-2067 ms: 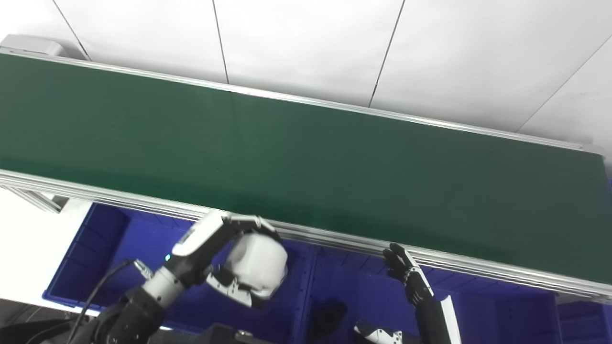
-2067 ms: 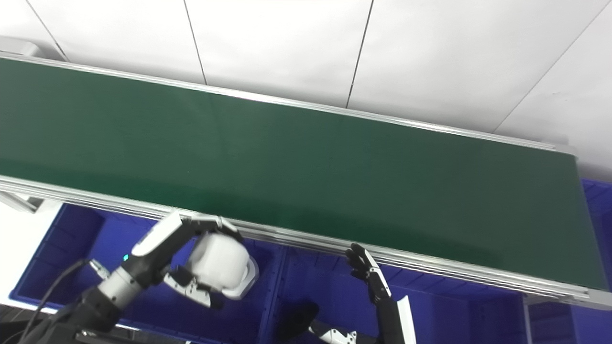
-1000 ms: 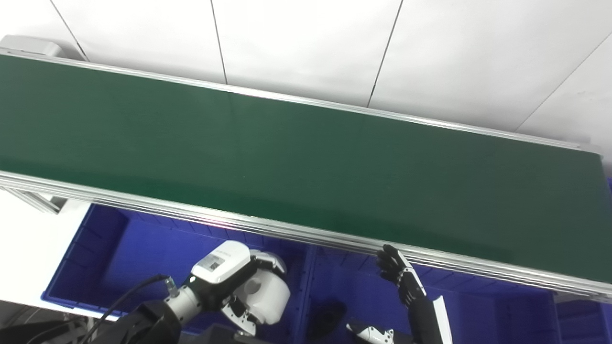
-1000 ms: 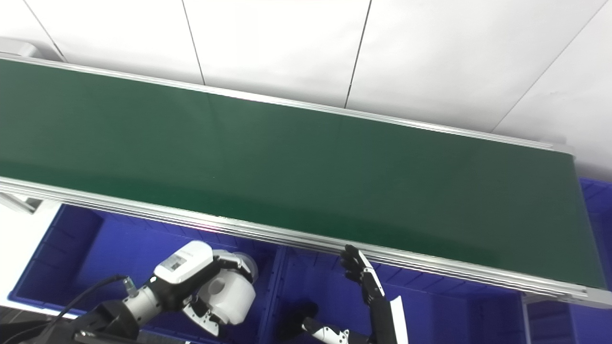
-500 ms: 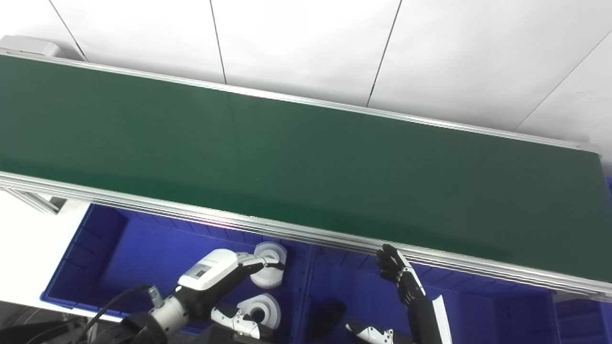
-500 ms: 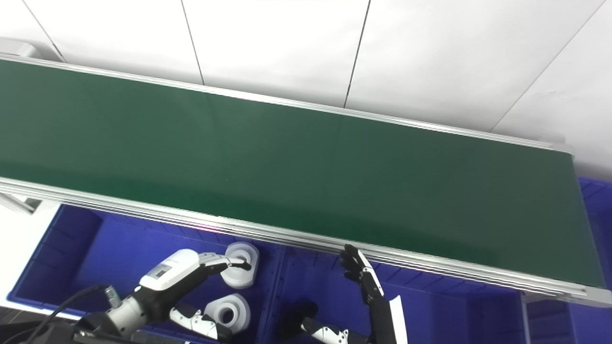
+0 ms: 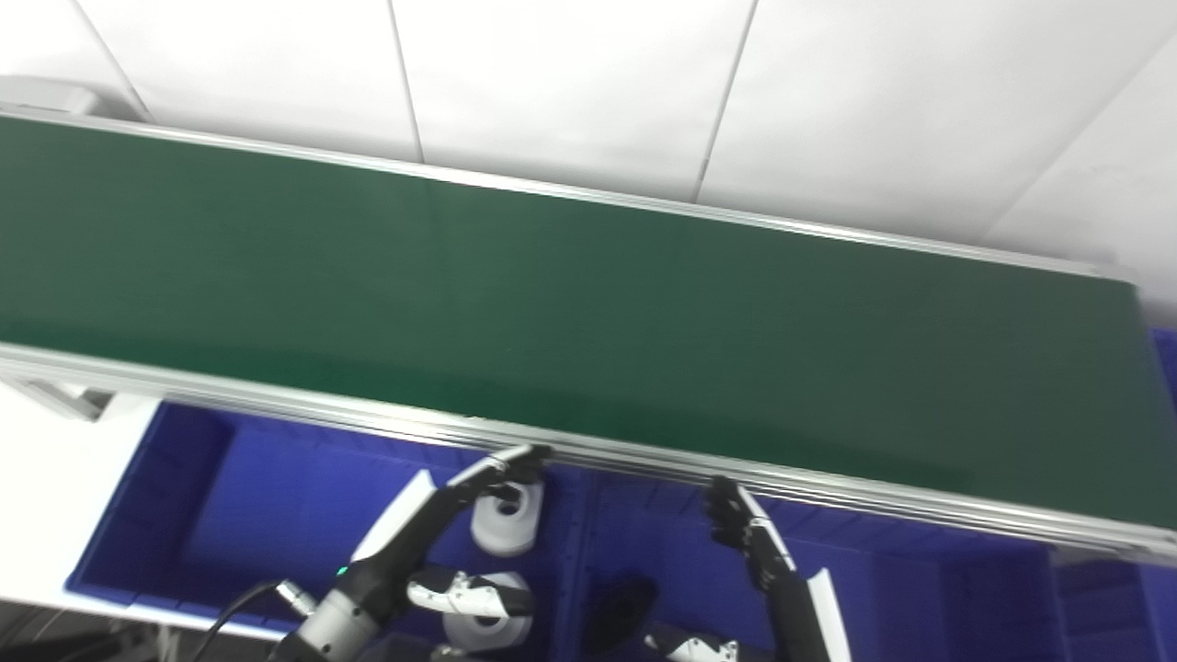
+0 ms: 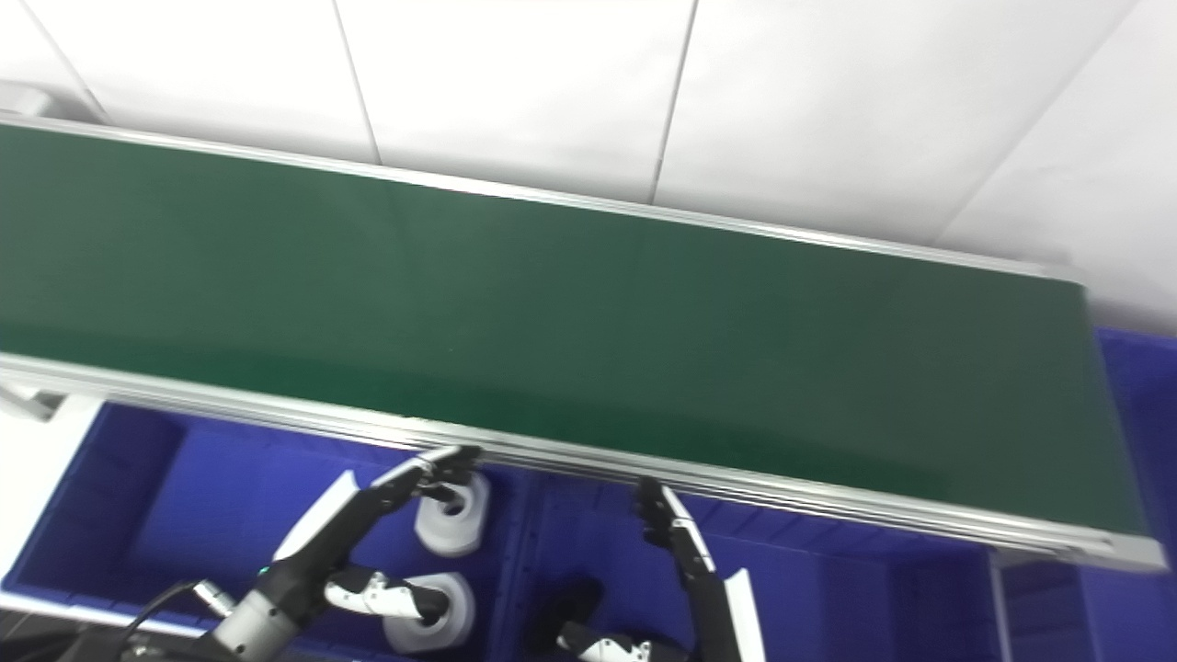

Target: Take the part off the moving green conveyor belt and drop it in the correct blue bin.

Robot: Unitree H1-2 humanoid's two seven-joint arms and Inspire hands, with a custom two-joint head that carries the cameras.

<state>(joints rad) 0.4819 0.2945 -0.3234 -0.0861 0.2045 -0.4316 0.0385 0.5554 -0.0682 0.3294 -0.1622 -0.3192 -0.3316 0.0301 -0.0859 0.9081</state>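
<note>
The green conveyor belt (image 7: 588, 313) runs across the view with no part on it. My left hand (image 7: 418, 538) is open and empty over the left blue bin (image 7: 230, 515), its fingertips (image 7: 515, 460) near the belt's front rail. Two white round parts lie in that bin below the hand, one (image 7: 506, 524) by the bin's right wall and one (image 7: 487, 625) nearer to me. My right hand (image 7: 749, 538) is open and empty, held upright just below the front rail over the middle blue bin (image 7: 680, 561).
A black part (image 7: 621, 602) lies in the middle bin. Another blue bin (image 7: 1103, 598) stands at the right. The belt's aluminium front rail (image 7: 828, 492) overhangs the bins' far edges. A white wall stands behind the belt.
My left hand lowered the white part into the left bin and let it go; it now lies beside another white part. The hand has opened and lifted toward the rail. The camera shifted slightly.
</note>
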